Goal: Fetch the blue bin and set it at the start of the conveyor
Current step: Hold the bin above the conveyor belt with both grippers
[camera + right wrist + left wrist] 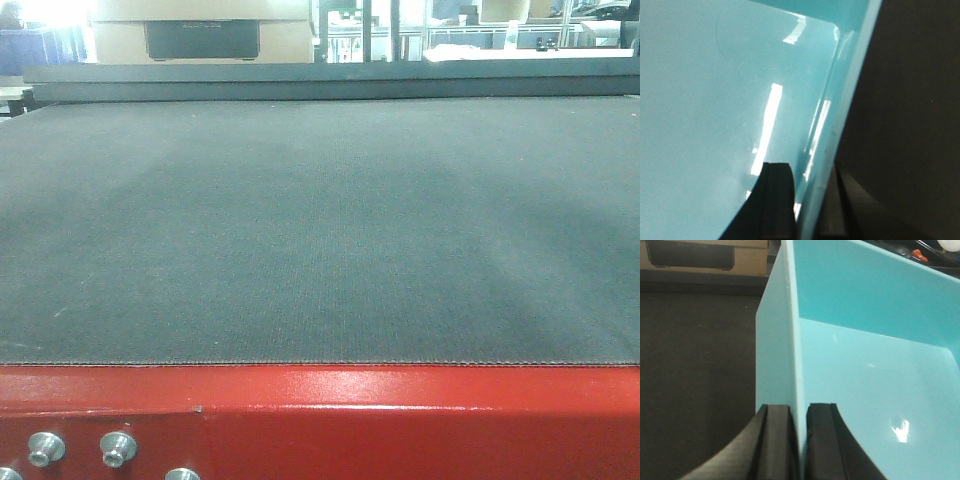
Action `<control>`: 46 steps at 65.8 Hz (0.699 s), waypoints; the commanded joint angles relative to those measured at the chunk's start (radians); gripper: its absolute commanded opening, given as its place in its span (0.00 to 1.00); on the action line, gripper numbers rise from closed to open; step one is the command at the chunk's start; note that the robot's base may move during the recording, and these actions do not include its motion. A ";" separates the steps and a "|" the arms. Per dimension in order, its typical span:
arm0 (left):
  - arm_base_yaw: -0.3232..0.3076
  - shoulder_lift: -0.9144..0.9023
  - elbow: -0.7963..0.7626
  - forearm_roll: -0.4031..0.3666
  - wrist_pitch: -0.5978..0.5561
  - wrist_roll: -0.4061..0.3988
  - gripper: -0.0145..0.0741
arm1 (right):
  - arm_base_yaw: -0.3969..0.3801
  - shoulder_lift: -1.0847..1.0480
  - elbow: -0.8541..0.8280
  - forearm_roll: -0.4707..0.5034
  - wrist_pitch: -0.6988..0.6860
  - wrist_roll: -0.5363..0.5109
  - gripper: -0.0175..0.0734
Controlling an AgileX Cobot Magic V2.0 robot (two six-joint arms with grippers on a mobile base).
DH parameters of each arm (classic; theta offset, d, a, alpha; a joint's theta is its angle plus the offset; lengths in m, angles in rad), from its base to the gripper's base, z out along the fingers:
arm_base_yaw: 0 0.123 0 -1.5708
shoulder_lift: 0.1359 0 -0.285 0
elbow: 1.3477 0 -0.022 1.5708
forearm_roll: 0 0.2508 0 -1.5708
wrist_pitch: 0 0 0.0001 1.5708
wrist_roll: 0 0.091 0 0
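Note:
The pale turquoise blue bin fills both wrist views, with dark belt beneath and beside it. My left gripper is shut on the bin's left wall, one black finger outside and one inside. On the opposite wall, my right gripper is shut on the blue bin, again one finger inside and one outside. The conveyor start is a wide dark belt with a red frame along its near edge in the front view. Neither the bin nor the grippers show in the front view.
Silver bolt heads stud the red frame at lower left. A cardboard box with a dark handle slot stands beyond the belt's far edge; the same box shows in the left wrist view. Shelving and clutter lie at the far right.

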 commanded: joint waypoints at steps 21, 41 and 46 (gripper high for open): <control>0.001 -0.016 -0.012 -0.026 -0.067 -0.003 0.04 | -0.002 -0.004 -0.011 -0.033 -0.022 -0.025 0.03; 0.001 -0.016 -0.012 -0.029 -0.049 -0.003 0.04 | -0.002 -0.004 -0.011 -0.028 -0.114 -0.025 0.03; 0.001 -0.016 -0.012 -0.029 0.005 -0.003 0.04 | -0.002 -0.011 -0.018 -0.027 -0.097 -0.025 0.03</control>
